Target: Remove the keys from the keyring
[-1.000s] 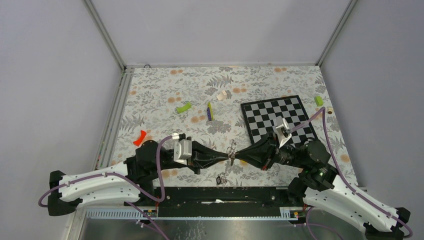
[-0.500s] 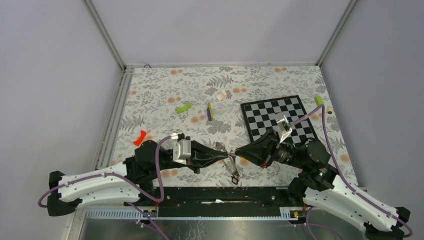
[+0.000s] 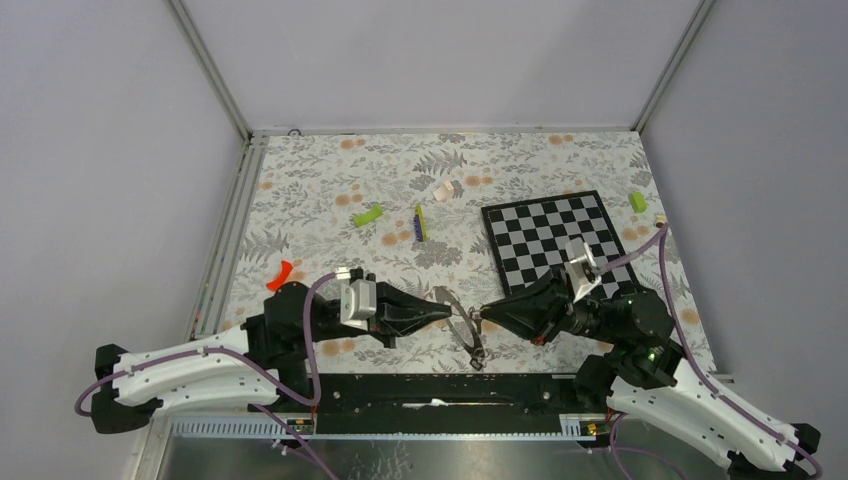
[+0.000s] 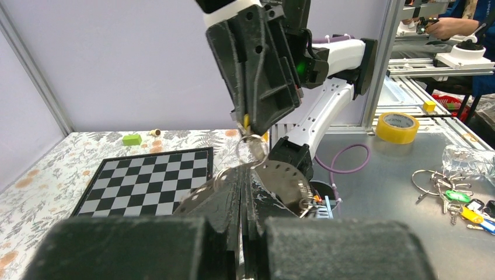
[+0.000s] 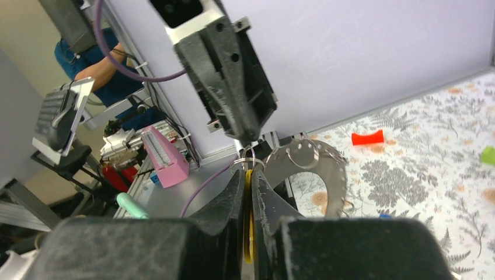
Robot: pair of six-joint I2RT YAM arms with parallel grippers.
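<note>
- Mostly hidden: the yellow-tagged key (image 5: 248, 221), clamped in my right pincer (image 5: 248, 171).
- My left pincer (image 4: 241, 171) is pinched shut on the keyring (image 4: 283, 175), a flat, grey, perforated hoop.

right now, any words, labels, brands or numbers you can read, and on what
No text can be read in any view.
yellow tape roll: any print on it is too blurred.
spare key bunch on the bench: tags too small to read.
chessboard: no letters or numbers show.
</note>
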